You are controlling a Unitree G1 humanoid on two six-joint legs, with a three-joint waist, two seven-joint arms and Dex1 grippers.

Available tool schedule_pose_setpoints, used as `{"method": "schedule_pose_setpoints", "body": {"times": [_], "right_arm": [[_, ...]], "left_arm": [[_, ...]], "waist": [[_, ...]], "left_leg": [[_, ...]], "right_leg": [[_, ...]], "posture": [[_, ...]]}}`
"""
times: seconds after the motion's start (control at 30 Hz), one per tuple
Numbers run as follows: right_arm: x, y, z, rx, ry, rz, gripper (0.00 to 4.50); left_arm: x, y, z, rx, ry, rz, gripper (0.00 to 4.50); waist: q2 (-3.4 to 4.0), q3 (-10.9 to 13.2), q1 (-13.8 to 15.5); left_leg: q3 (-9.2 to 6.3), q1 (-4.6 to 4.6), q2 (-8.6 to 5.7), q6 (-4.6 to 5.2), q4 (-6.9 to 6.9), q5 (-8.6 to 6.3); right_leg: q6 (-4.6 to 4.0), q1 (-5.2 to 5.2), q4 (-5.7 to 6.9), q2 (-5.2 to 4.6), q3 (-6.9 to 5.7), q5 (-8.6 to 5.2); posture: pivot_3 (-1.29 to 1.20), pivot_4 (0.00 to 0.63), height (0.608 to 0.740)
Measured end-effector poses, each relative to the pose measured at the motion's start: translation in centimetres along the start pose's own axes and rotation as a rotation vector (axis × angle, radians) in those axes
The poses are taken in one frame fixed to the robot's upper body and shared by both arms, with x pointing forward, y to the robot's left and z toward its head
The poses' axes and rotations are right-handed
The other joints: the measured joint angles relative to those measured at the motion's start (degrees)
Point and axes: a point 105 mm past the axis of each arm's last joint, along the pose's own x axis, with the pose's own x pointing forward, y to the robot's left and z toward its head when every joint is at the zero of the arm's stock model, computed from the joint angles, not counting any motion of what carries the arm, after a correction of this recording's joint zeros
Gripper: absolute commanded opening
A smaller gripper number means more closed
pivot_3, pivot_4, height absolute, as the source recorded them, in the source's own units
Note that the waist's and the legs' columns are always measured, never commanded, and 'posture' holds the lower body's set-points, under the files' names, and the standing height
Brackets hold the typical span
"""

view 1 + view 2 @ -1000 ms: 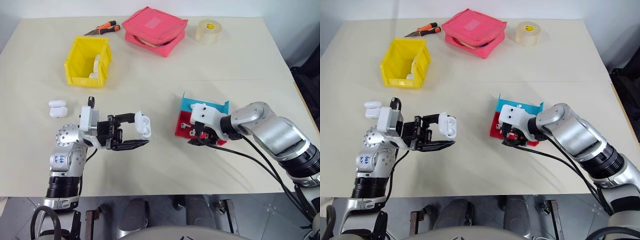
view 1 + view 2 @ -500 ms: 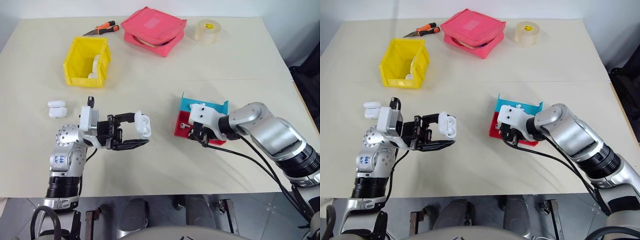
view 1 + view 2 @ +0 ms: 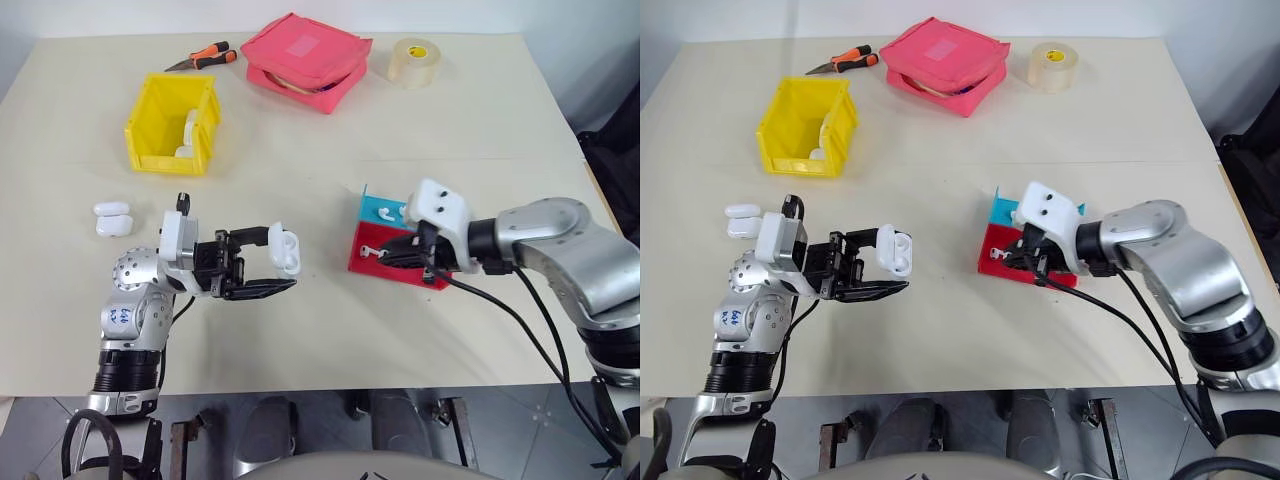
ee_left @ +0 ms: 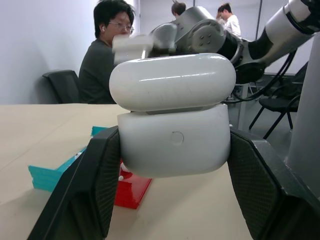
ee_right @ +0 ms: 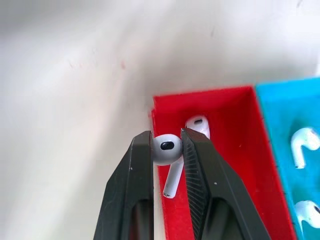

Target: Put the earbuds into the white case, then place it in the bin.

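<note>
My left gripper (image 3: 279, 259) is shut on a white case (image 3: 287, 250), held above the table at the left with its lid open; the left wrist view shows the case (image 4: 175, 145) between the black fingers. Over the red tray (image 3: 362, 246) my right gripper (image 5: 166, 143) is shut on one earbud (image 5: 166, 149), whose stem hangs down. Another earbud (image 5: 198, 123) lies in the red tray, and two more earbuds (image 5: 301, 150) lie in the blue tray (image 3: 374, 209) beside it. The yellow bin (image 3: 146, 118) stands at the back left with white cases inside.
One open white case lies on the table left of my left arm. A pink zip pouch (image 3: 308, 58), a tape roll (image 3: 417, 62) and orange-handled pliers (image 3: 205, 57) sit along the far edge. People (image 4: 107, 50) sit beyond the table.
My right gripper has closed on an earbud in the red tray and lifted it up. The left gripper and its case have stayed put.
</note>
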Motion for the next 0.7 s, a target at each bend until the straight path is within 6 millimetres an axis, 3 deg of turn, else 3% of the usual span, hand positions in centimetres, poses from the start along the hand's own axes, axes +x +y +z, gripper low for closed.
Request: {"method": "schedule_pose_setpoints", "body": {"times": [0.1,0.3,0.43,0.7], "right_arm": [[-1.0,0.8,0.7,-0.001,-0.095,0.024,0.44],[-1.2,3.1,4.2,-0.028,-0.345,0.134,0.44],[-0.7,4.9,7.8,-0.013,-0.573,0.224,0.44],[1.3,5.6,9.2,-0.007,-0.682,0.267,0.44]], "left_arm": [[0.1,0.1,0.1,0.001,-0.001,-0.019,2.79],[0.4,0.0,-0.3,-0.022,-0.004,-0.052,2.79],[0.7,0.0,-0.3,-0.022,-0.015,-0.062,2.79],[1.1,0.2,-0.5,-0.025,-0.073,-0.056,2.79]], "waist": [[0.0,0.0,-0.08],[0.01,0.0,-0.25],[0.03,0.02,-0.31],[0.03,0.01,-0.34]], "left_leg": [[0.03,-0.02,-0.01,0.0,-0.02,0.0],[0.09,-0.01,0.03,0.0,-0.05,0.0],[0.08,0.04,0.05,0.0,-0.05,0.0],[0.12,0.04,-0.02,0.01,-0.04,0.0]], "right_leg": [[0.0,0.01,0.01,0.0,0.04,0.0],[-0.01,0.01,0.03,0.08,0.1,0.0],[-0.02,0.01,0.04,0.1,0.1,-0.01],[0.01,0.0,0.04,0.08,0.13,0.01]], "posture": [[0.0,0.15,0.74],[0.0,0.15,0.74],[0.0,0.15,0.74],[0.0,0.15,0.74]]}}
